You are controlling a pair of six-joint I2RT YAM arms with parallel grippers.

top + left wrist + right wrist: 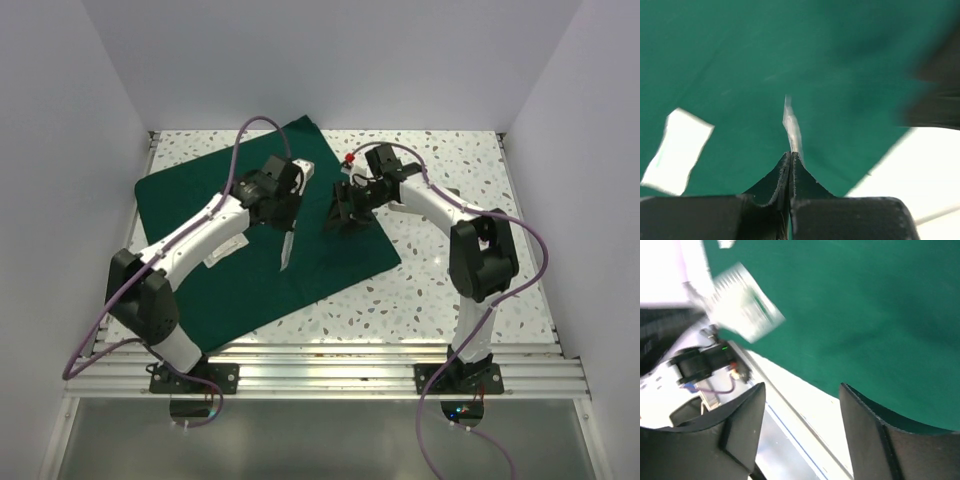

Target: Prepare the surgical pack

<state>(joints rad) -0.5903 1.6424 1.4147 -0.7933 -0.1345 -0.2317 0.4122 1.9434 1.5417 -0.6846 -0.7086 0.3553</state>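
The dark green drape (pixel 300 250) of the surgical pack lies flat across the left and middle of the table. My left gripper (pixel 290 212) hangs above it, shut on a thin white packet (pixel 287 248) that points down toward the cloth. In the left wrist view that gripper (pixel 790 155) pinches the thin white packet over the drape (pixel 840 75), with a white packet (pixel 677 150) lying to the left. My right gripper (pixel 343 213) hovers open over the drape's right part, nothing between its fingers (pixel 742 415). A white packet (pixel 742 302) shows on the drape (pixel 865 315).
A white packet (pixel 222 250) lies on the drape under the left forearm. Another white piece (pixel 305 170) sits near the left wrist. Speckled tabletop (pixel 450 290) lies right of the drape. White walls close in both sides, and a metal rail (pixel 330 365) runs along the near edge.
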